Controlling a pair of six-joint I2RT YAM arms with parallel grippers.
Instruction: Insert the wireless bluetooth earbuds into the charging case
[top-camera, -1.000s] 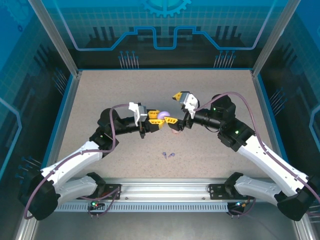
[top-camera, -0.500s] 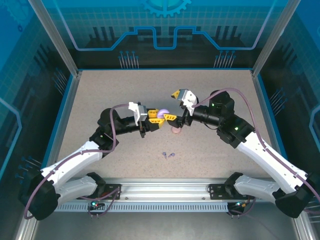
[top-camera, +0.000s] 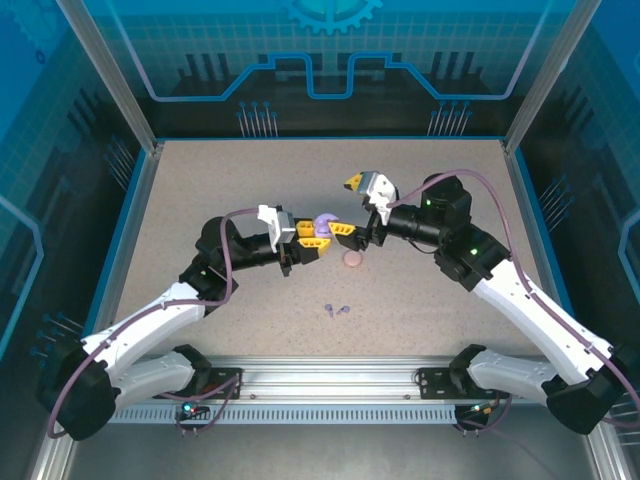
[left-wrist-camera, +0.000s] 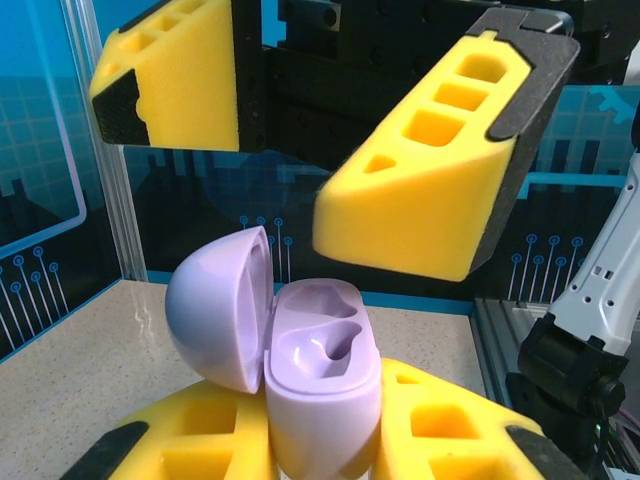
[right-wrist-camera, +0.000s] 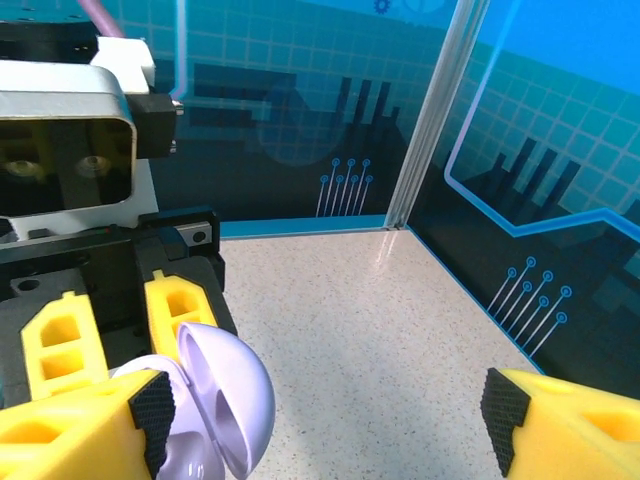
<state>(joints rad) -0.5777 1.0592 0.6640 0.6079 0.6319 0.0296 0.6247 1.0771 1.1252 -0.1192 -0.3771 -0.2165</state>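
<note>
Left wrist: left hand clamps the open purple case; right hand spread apart above.

The charging case is glossy smooth plastic, the pads matt yellow, the table speckled, matt.

Speckled tabletop, blue panel walls

The left arm and right arm wear white shells over black joints, each trailed by a purple cable. Their yellow jaws are pocketed wedges with black tips.
</note>
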